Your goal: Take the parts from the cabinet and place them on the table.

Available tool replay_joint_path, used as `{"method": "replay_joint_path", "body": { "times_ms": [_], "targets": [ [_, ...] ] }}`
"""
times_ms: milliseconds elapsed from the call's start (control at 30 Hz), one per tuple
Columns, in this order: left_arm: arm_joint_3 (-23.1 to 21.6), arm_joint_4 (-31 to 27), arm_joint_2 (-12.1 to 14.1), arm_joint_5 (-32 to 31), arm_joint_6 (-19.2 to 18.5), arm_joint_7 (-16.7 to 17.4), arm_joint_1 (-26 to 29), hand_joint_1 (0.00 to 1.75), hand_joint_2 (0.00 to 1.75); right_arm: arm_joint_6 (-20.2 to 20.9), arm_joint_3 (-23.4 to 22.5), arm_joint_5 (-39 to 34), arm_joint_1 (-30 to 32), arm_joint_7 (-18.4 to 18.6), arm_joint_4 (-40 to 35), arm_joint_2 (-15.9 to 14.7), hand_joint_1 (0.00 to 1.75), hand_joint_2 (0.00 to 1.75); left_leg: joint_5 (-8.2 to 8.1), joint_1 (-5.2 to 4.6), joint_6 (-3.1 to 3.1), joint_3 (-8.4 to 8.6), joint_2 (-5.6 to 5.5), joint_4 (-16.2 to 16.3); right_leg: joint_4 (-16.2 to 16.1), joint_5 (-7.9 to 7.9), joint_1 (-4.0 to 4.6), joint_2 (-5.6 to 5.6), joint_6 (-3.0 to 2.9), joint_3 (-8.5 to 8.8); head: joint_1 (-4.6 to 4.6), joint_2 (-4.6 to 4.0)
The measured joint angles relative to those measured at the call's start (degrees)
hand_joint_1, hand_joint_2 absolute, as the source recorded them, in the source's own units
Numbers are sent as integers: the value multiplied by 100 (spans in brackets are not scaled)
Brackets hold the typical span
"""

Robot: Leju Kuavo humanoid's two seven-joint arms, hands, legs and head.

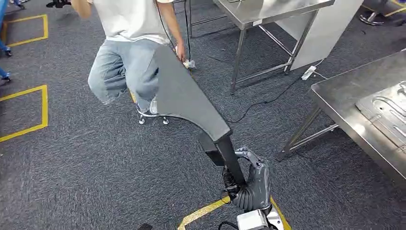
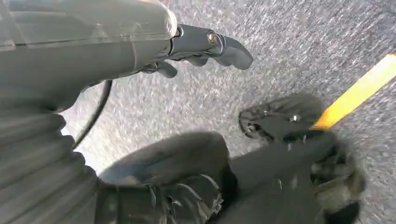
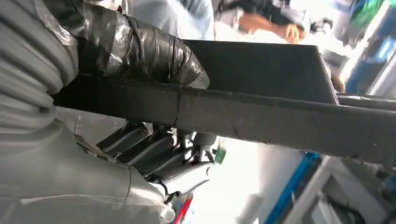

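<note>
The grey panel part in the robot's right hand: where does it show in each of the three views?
Head view: the grey panel part rises from the right hand at lower centre, up and left, in front of a seated person.
Right wrist view: its dark edge crosses the picture, held by that hand.
Left wrist view: not in it.
Shared landmark: the right hand gripping the panel.

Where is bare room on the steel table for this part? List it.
Free: the table's near strip, between its left edge and the embossed metal panel. The right hand holds the grey part. Crowded: the floor ahead, a person sitting there.
</note>
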Motion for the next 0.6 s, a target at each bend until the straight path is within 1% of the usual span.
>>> {"method": "replay_joint_path", "body": {
  "times_ms": [33,100,133,167,200,233,267,300,333,367,400,433,467,500,533,567,600],
  "targets": [
    [-9,0,6,-24,0,33,-17,0,175,-26,-7,2,13,-4,-26,-2,169,175,-33,-19,15,22,48,0,-12,27,-23,44,39,-40,0,0],
    [-32,0,15,-69,0,74,-62,0,175,-70,-17,2,81,-6,-82,-15,169,175,-28,-46,53,30,120,-19,-62,62,-56,141,109,-41,0,0],
    [-42,0,26,-94,0,103,-56,0,175,-79,-33,2,97,-6,-110,-17,169,175,14,24,114,50,194,-97,-54,60,-15,199,147,-45,7,0],
    [-46,0,41,-107,4,114,-49,0,175,-83,-50,2,122,-6,-120,-22,169,175,35,6,149,83,278,-136,58,-37,-18,-43,153,-95,4,0],
    [-48,0,42,-114,0,114,-51,0,175,-89,-72,2,120,-9,-145,-28,169,175,41,0,181,88,328,-149,352,-237,-15,-295,169,-229,42,0],
    [-61,0,44,-135,-2,122,-49,0,175,-105,-90,2,118,-15,-160,-31,169,175,37,-15,203,84,397,-146,802,-467,-21,-428,190,-446,37,0],
    [-74,0,44,-159,-15,129,-46,0,175,-116,-101,2,133,-17,-164,-33,169,175,29,-23,212,86,471,-141,1257,-653,-30,-492,205,-662,37,0],
    [-83,0,46,-182,-17,131,-48,0,175,-122,-105,2,158,-22,-164,-35,169,175,17,-26,218,87,548,-138,1581,-740,-38,-516,217,-830,39,0],
    [-96,0,50,-221,-20,133,-51,0,175,-135,-112,0,188,-24,-175,-42,169,175,7,-26,213,92,623,-135,1651,-684,-49,-526,226,-874,37,0],
    [-103,0,50,-232,-15,133,-59,0,175,-142,-114,-4,214,-24,-184,-46,169,175,-9,-26,209,101,691,-128,1464,-524,-60,-543,230,-787,42,0],
    [-109,0,50,-242,-15,133,-72,0,175,-142,-118,-22,230,-24,-197,-52,169,175,-32,-26,193,123,760,-121,1014,-262,-66,-587,221,-546,37,0],
    [-114,0,50,-247,-17,133,-85,0,175,-142,-118,-22,239,-24,-210,-52,169,175,-57,-26,177,154,820,-117,456,-6,-65,-683,200,-245,42,0],
    [-120,0,50,-256,-18,133,-94,0,175,-142,-120,-22,244,-22,-230,-54,169,175,-82,-32,149,186,870,-114,21,61,-40,-919,171,-34,39,0],
    [-127,0,50,-273,-17,133,-96,0,175,-142,-122,-22,240,-24,-243,-55,169,175,-107,-79,111,191,923,-101,-50,-1,62,-1046,142,9,42,0],
    [-129,0,50,-286,-17,133,-104,0,175,-142,-122,-20,248,-28,-258,-55,169,175,-115,-76,89,202,964,-112,-46,10,34,-961,107,6,33,0],
    [-133,0,50,-289,-17,133,-115,0,175,-148,-129,-22,261,-31,-267,-55,169,175,-121,-82,76,220,1021,-121,-43,10,55,-907,99,-5,35,0],
    [-133,0,50,-291,-20,133,-126,0,175,-148,-140,-22,281,-28,-271,-55,169,175,-116,-85,45,250,1094,-147,-44,7,65,-833,74,-14,31,0]
  ]
}}
